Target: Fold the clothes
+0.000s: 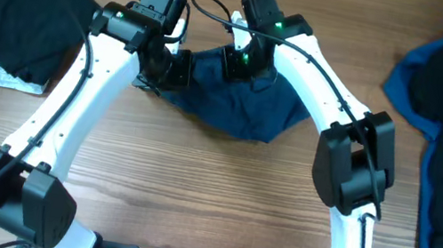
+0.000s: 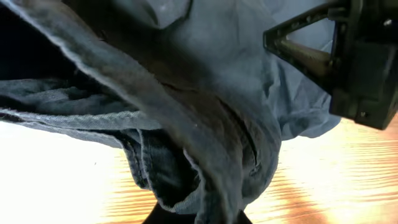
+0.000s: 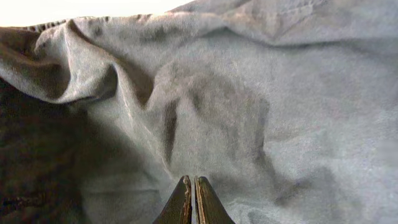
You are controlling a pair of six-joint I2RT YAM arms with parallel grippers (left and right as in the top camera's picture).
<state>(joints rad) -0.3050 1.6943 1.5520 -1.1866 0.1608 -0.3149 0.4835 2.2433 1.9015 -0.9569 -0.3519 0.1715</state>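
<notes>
as left pincer (image 1: pixel 183 63) grips it and right pincer (image 1: pixel 239 62) is shut and empty | blue garment (image 1: pixel 247 106) spans between

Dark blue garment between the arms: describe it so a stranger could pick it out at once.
On the wooden table, look where both white arms meet. The dark blue garment lies bunched there. Unlike the black pile at left and the brighter blue cloth at right, it is navy and touched by both arms.
</notes>
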